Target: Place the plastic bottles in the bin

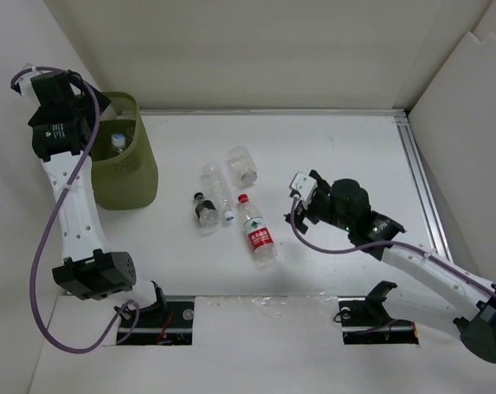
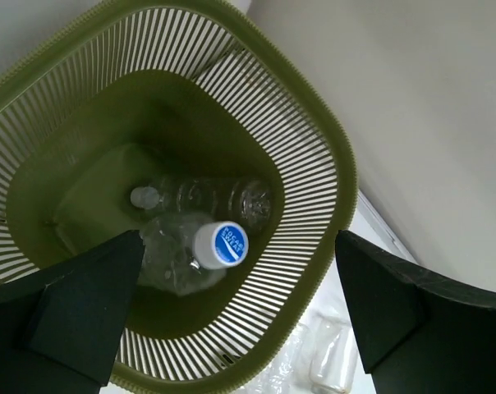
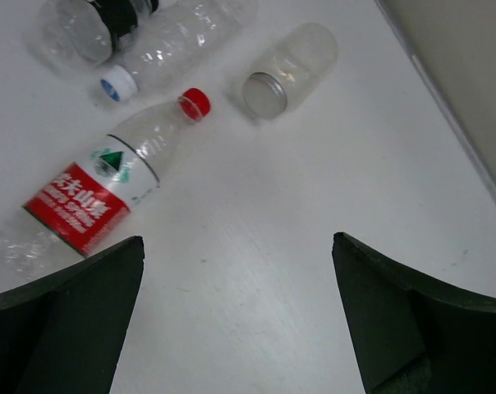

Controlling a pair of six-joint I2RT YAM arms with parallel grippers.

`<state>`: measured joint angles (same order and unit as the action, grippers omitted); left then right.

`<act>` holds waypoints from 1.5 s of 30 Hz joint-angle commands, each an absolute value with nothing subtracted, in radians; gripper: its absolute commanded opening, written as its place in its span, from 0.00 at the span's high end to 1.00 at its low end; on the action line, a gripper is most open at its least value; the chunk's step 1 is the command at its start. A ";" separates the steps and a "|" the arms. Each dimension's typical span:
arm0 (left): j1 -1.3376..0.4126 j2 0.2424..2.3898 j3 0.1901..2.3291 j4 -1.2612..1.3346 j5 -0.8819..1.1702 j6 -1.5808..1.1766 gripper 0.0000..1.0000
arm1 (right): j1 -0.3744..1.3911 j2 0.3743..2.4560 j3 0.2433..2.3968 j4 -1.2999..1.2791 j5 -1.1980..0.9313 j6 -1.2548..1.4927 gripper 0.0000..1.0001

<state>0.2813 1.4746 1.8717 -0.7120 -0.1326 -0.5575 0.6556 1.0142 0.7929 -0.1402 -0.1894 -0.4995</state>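
White desk [image 1: 338, 156] carrying an olive-green slotted plastic bin [image 1: 133, 176] and four clear crinkled plastic bottles.
The bin stands far left. Clustered mid-desk, well apart from it, lie a red-capped, red-labelled bottle [image 1: 259, 232], a dark-banded bottle [image 1: 205, 212], a white-capped bottle [image 1: 218, 189] and a silver-capped bottle [image 1: 242, 164].

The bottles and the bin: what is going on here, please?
The left gripper hangs open above the bin, which holds two bottles. Four more bottles lie on the table. The right gripper, open and empty, hovers near the red-capped bottle.
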 commanded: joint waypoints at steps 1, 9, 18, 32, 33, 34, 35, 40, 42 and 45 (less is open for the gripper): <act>0.281 1.408 1.905 -0.667 -0.163 -0.538 0.00 | 0.777 0.936 0.717 -0.020 -0.031 -0.294 0.00; 0.124 1.278 1.939 -0.689 -0.114 -0.446 0.00 | 0.983 1.149 0.730 -0.021 0.227 -0.020 0.00; 0.043 1.111 1.704 -0.629 0.014 -0.413 0.00 | 1.003 1.475 0.825 0.032 0.261 0.121 0.00; 0.018 1.092 1.645 -0.600 0.110 -0.394 0.00 | 1.003 1.634 0.681 0.256 0.193 0.215 0.38; 0.018 1.092 1.644 -0.600 0.162 -0.394 0.00 | 0.994 1.634 0.667 0.294 0.178 0.215 0.45; 0.018 1.092 1.634 -0.600 0.185 -0.394 0.00 | 0.994 1.622 0.641 0.295 0.178 0.215 0.77; -0.007 1.113 1.634 -0.600 0.211 -0.381 0.00 | 0.994 1.602 0.629 0.295 0.178 0.215 0.91; -0.138 1.158 1.602 -0.532 0.363 -0.368 0.00 | 0.974 1.272 0.615 0.044 0.344 0.186 0.98; -0.214 1.167 1.571 -0.468 0.412 -0.399 0.00 | 0.965 1.174 0.678 -0.041 0.403 0.128 0.98; -0.332 1.227 1.540 -0.342 0.391 -0.420 0.00 | 0.921 1.060 0.797 -0.139 0.420 0.029 1.00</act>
<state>-0.2531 1.1854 1.5570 -0.5045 0.3252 -0.4019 0.9565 1.1374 0.6624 -0.0521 0.3290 0.1276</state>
